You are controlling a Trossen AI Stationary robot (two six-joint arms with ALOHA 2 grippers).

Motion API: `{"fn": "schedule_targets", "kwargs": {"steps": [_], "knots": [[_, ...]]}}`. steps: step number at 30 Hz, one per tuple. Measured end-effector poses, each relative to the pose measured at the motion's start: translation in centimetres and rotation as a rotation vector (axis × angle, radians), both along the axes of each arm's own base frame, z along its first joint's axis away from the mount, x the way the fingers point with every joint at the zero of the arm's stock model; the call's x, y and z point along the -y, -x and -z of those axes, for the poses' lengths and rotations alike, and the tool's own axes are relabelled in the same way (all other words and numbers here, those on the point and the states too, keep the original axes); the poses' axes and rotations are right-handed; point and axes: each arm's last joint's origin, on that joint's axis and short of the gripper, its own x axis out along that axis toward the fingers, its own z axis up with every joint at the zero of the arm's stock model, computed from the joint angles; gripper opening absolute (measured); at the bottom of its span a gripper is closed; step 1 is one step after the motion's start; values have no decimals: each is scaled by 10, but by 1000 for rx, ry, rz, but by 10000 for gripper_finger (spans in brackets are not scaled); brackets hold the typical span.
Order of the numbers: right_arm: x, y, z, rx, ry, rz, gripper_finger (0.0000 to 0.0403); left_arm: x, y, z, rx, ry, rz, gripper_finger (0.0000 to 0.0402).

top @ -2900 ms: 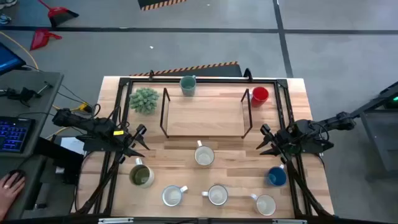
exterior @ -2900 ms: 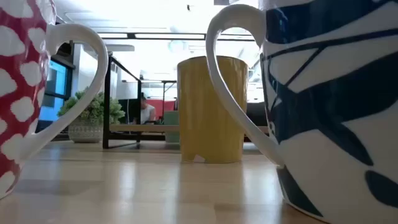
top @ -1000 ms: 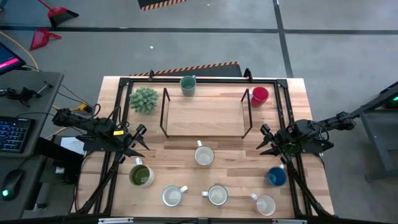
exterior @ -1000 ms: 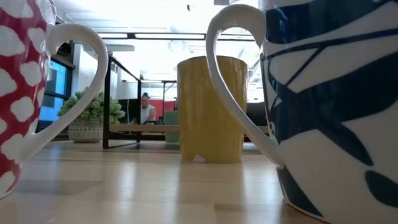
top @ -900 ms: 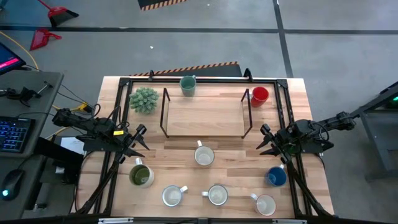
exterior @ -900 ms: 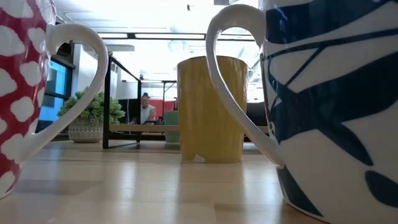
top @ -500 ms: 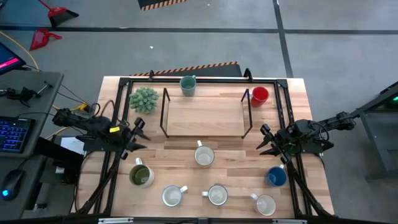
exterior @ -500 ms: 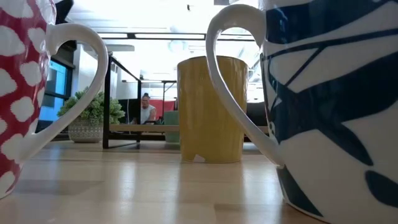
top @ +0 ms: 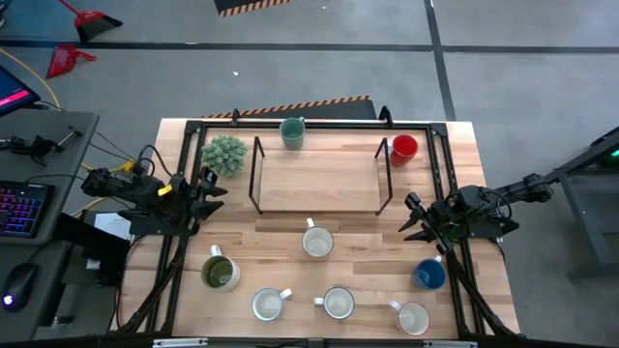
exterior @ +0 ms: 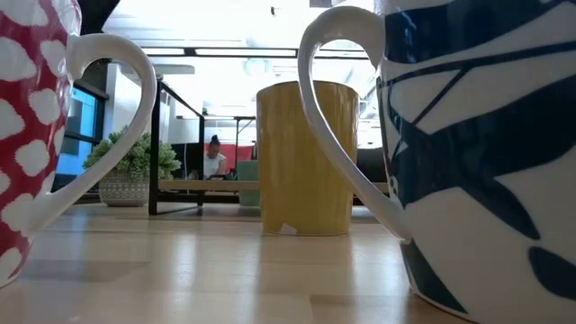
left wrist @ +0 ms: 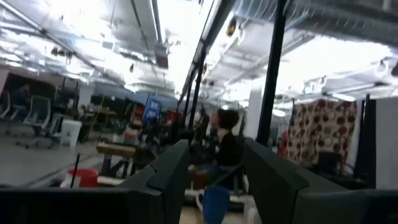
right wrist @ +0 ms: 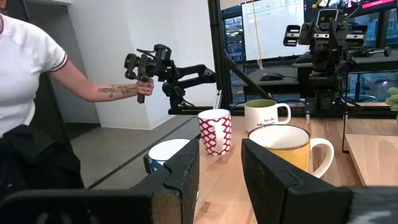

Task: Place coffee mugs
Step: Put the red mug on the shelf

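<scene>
Eight mugs stand on their bases on the wooden table. A teal one (top: 292,132) and a red one (top: 404,147) are at the far edge. A cream-yellow one (top: 317,242) is mid-table. An olive one (top: 220,273), a red-and-white one, a blue-and-white one, a white one and a blue one (top: 430,275) are along the near side. My left gripper (top: 211,186) is open and empty at the table's left, near the plant. My right gripper (top: 411,217) is open and empty at the right, above the blue mug's far side.
A spiky green plant (top: 224,155) stands at the far left. A low wooden shelf on black legs (top: 317,177) takes up the far middle. A black frame (top: 319,123) runs round the table. A person (right wrist: 31,93) holding a hand controller stands beyond the table's near side.
My left gripper has gone toward the table's far edge, closer to the plant, and stays open. The mugs and my right gripper have kept still.
</scene>
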Motion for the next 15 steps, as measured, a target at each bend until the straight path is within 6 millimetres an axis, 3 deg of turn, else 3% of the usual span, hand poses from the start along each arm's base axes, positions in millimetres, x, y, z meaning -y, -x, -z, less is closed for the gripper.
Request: {"fn": "schedule_targets", "kwargs": {"steps": [7,15], "knots": [[0,0,0,0,0,0,108,1,-4,10,-109,81,44,145],[1,0,-3,24,-20,48,108,1,-4,10,-115,54,8,145]]}}
